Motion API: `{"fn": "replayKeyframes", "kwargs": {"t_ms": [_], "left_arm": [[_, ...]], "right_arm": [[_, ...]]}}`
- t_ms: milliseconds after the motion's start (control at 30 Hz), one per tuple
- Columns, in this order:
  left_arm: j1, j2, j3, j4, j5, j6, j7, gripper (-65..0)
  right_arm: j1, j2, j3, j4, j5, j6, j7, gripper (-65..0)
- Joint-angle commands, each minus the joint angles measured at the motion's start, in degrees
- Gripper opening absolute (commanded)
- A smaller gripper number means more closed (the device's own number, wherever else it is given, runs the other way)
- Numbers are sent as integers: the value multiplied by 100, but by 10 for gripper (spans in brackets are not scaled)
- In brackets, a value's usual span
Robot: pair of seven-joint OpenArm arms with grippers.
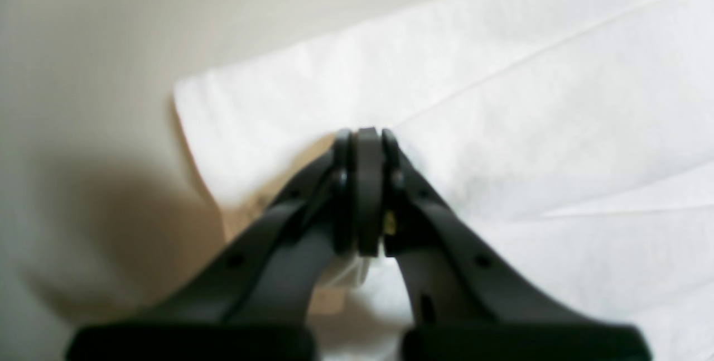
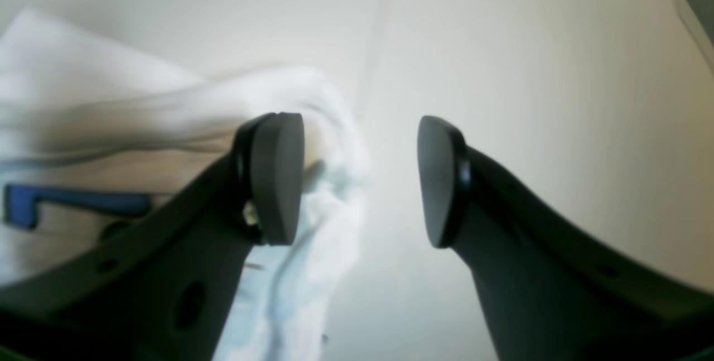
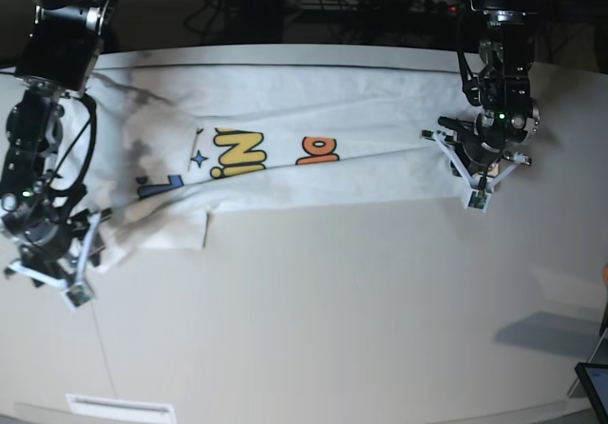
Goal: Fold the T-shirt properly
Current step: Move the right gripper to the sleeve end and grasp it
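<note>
On the base view's left, the right gripper [image 3: 59, 270] stands spread wide with nothing between its pads; its wrist view shows a bunched edge of the shirt [image 3: 285, 163] just beside one pad [image 2: 277, 177] and bare table [image 3: 313, 319] under the gap. If it closes where it is, it will likely catch nothing, or only a loose wrinkle, because the cloth lies off to one side of the opening, so that end would slip out as soon as it lifts. The shirt itself lies stretched across the far half of the table, already folded lengthwise with the print partly showing along the fold, and its left end is rumpled. On the right, the left gripper [image 3: 480, 163] is pressed together at the shirt's other end; its wrist view shows the pads [image 1: 368, 193] closed over white cloth near a corner, though how many layers are caught cannot be told. Should it pull with only one layer held, or before the other arm grips, the long fold could drag, skew or open.
</note>
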Motion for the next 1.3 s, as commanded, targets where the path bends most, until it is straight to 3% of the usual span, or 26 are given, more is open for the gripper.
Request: {"fn": "replayKeyframes", "kwargs": {"t_ms": [0, 167, 300, 400, 667, 800, 867, 967, 1100, 1267], "left_arm": [[-4, -47, -4, 34, -11, -5, 105, -650], [-4, -47, -12, 34, -20, -5, 105, -650], [-4, -47, -12, 17, -11, -5, 114, -650], [-4, -47, 14, 43, -38, -5, 114, -650], [-4, -47, -4, 43, -11, -5, 114, -650], [5, -47, -4, 34, -11, -5, 114, -650], [14, -47, -12, 34, -11, -5, 114, -650], [31, -47, -12, 25, -11, -5, 114, -650], [23, -47, -12, 25, -11, -5, 114, -650], [5, -47, -12, 25, -29, -5, 114, -650]], "right_arm": [[43, 21, -208, 115, 49, -7, 112, -337], [-62, -102, -1087, 317, 40, -7, 60, -337], [-71, -234, -1386, 246, 40, -416, -46, -334], [-71, -330, -1501, 159, 49, -469, -37, -334], [61, -1007, -1457, -791, 40, -513, 218, -337], [140, -1130, -1457, -1327, 49, -1287, 561, -332], [166, -1130, -1457, -1512, 58, -1524, 728, -331], [184, -1130, -1448, -1705, 58, -1585, 816, -316], [219, -1130, -1448, -1767, 67, -2034, 824, -255], [289, -1130, -1448, -1837, 67, -2025, 833, -257]]}}
